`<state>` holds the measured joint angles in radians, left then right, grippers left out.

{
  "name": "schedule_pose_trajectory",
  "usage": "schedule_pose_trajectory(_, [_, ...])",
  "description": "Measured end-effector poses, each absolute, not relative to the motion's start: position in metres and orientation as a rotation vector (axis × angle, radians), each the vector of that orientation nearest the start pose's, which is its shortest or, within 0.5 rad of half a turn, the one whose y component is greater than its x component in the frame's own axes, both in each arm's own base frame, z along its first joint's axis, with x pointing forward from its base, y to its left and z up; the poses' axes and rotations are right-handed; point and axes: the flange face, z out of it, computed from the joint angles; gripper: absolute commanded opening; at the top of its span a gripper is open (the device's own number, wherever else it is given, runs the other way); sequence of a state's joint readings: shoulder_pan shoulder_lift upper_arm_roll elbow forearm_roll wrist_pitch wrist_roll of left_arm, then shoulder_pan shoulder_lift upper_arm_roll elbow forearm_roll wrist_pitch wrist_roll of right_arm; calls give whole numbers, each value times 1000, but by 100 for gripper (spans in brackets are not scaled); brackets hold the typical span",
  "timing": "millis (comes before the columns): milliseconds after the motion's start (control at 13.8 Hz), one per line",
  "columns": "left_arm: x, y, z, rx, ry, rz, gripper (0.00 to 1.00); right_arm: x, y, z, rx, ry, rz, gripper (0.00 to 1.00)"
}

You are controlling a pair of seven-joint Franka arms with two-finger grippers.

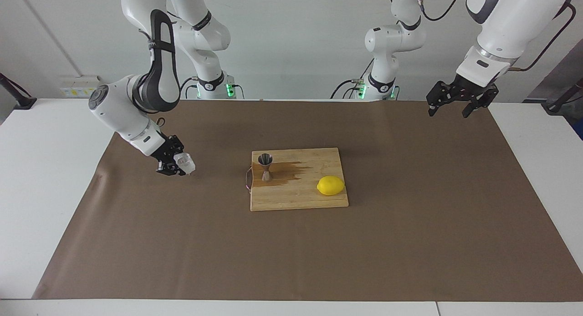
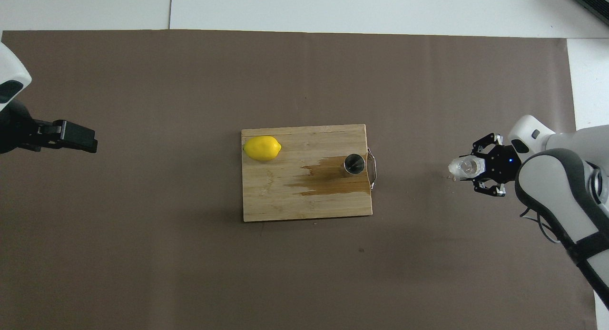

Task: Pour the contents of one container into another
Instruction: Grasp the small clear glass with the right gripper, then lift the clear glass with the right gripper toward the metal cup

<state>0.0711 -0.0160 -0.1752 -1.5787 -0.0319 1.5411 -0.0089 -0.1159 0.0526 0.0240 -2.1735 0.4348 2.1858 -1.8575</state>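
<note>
The small clear faceted glass cup sits between the fingers of my right gripper, low over the brown mat toward the right arm's end of the table, apart from the board. It also shows in the overhead view, in the right gripper. The steel hourglass jigger stands upright on the wooden cutting board, at the board's end toward the right arm. My left gripper waits open and empty, raised over the mat's edge at the left arm's end.
A yellow lemon lies on the cutting board at its end toward the left arm. A dark wet stain spreads on the board beside the jigger. The brown mat covers the white table.
</note>
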Motion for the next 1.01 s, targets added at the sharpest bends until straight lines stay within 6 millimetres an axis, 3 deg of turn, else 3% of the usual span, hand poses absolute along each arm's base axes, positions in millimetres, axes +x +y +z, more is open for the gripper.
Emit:
schedule_pose_trajectory(796, [543, -61, 627, -3165, 152, 42, 100, 543, 126, 434, -2398, -1914, -148, 0])
schedule_pose_trajectory(1013, [543, -61, 627, -3165, 152, 42, 100, 539, 156, 443, -2451, -1930, -100, 0])
